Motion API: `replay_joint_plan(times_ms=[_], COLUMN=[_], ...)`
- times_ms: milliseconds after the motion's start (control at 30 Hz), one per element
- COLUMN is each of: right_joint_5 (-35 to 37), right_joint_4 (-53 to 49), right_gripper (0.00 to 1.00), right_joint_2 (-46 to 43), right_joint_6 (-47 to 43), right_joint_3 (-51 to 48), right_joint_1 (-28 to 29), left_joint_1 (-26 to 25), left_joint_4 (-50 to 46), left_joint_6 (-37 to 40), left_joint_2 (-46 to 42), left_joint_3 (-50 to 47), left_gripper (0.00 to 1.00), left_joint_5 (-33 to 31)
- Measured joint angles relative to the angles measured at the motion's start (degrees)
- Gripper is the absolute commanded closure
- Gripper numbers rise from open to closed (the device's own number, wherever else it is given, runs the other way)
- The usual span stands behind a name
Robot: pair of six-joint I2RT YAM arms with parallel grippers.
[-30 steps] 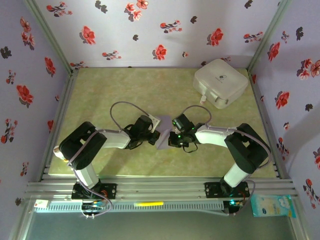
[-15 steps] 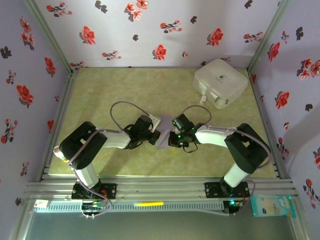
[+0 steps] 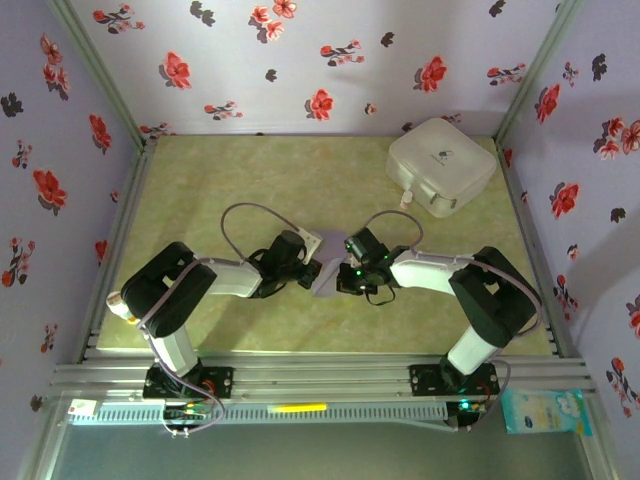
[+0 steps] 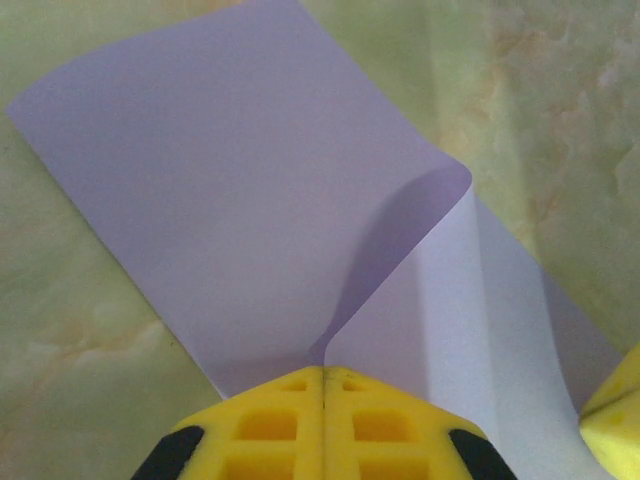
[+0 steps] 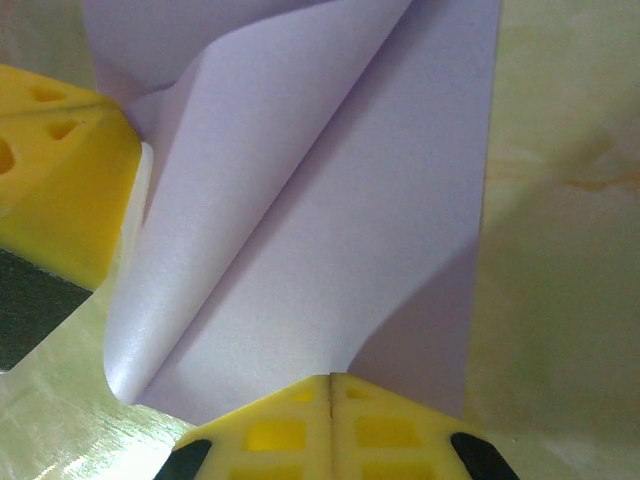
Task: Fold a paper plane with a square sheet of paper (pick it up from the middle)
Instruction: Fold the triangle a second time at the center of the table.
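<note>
The square sheet of paper (image 3: 326, 281) is pale lavender and lies mid-table between my two grippers. One flap (image 4: 480, 300) curls up and over the flat part (image 4: 230, 170). My left gripper (image 4: 322, 372) is shut, and the flap's edge runs into the seam of its yellow jaws. My right gripper (image 5: 331, 380) is shut too, its tips down on the sheet's (image 5: 360, 230) near edge with nothing seen between them. The left gripper's fingers (image 5: 60, 170) hold the curled flap (image 5: 200, 200) at the left of the right wrist view. The paper plane is not yet made.
A white rounded box (image 3: 441, 166) stands at the back right of the green table (image 3: 220, 180). Flowered walls close in three sides, and a metal rail (image 3: 320, 375) runs along the near edge. Both arms (image 3: 230, 278) meet at the centre.
</note>
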Motion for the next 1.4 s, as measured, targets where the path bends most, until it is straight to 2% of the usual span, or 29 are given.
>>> replay_joint_plan(times_ms=[533, 667, 800, 933, 1067, 1233, 1400], right_joint_5=[0.00, 0.04, -0.22, -1.68, -3.61, -6.49, -6.71], right_joint_4=[-0.04, -0.35, -0.09, 3.82, 10.19, 20.87, 24.92], right_gripper=[1.00, 0.96, 0.94, 0.96, 1.00, 1.00, 1.00], right_joint_2=[0.00, -0.20, -2.49, -6.21, -6.91, -3.30, -0.61], right_joint_6=[0.00, 0.02, 1.18, 4.35, 8.44, 15.74, 19.04], right_joint_3=[0.04, 0.07, -0.61, -2.03, -3.23, -5.18, -5.16], right_joint_1=[-0.04, -0.31, -2.97, -5.44, -5.57, -5.51, -5.51], left_joint_1=[0.09, 0.11, 0.11, 0.11, 0.09, 0.09, 0.09], left_joint_4=[2.38, 2.47, 2.45, 2.43, 2.43, 2.45, 2.45], left_joint_6=[0.20, 0.20, 0.07, -0.59, -1.33, -1.36, -1.36], left_joint_2=[1.88, 1.88, 1.88, 1.88, 1.88, 1.88, 1.88], left_joint_3=[0.02, 0.02, 0.02, 0.00, 0.00, 0.00, 0.00], left_gripper=[1.00, 1.00, 1.00, 1.00, 1.00, 1.00, 1.00], left_joint_5=[-0.07, 0.09, 0.28, 0.57, 0.59, 0.61, 0.61])
